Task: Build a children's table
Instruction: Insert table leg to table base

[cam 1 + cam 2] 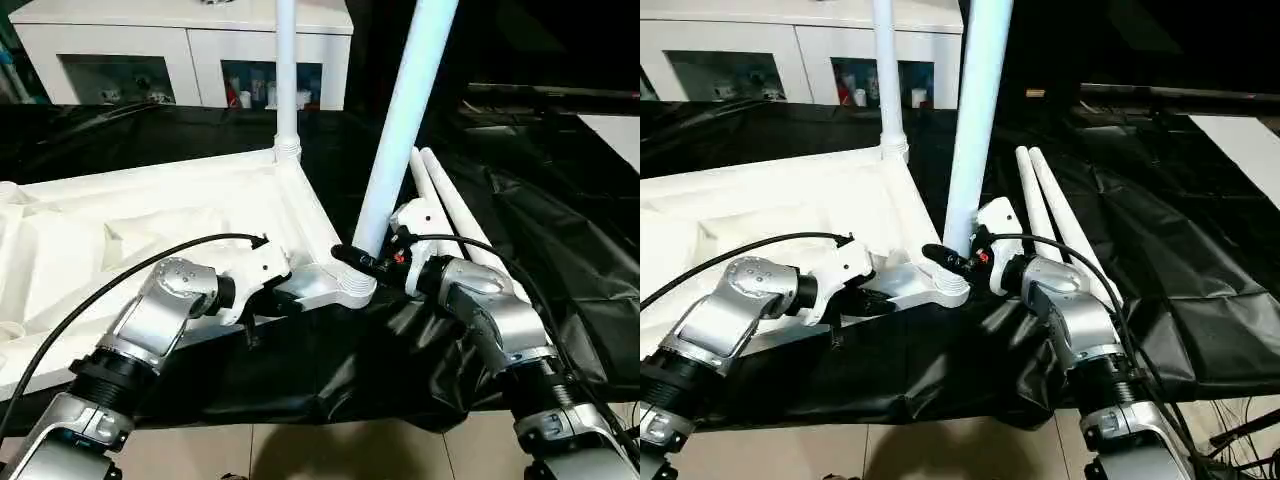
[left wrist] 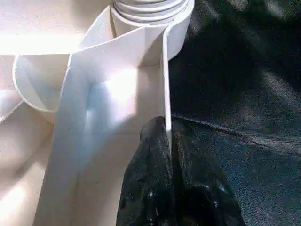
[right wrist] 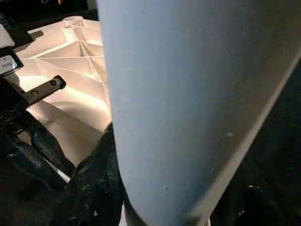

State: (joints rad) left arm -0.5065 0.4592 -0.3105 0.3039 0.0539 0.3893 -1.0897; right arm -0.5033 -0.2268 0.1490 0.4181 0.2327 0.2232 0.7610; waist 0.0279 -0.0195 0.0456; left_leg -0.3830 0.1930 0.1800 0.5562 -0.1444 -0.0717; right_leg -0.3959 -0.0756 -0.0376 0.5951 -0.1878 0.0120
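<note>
Left eye view: our tabletop lies underside up on the black-sheeted table. Left pincer clamps its edge rib; right pincer grips the leg in the near corner socket. White cabinet stands behind.

A white glass-door cabinet stands behind the black-sheeted work surface, above a tiled floor.

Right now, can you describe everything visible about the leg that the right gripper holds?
The leg is a long, smooth white tube, plastic by its look. It leans slightly, its lower end sitting in the near corner socket of the upturned tabletop. The right gripper is clamped around it just above the socket.
</note>
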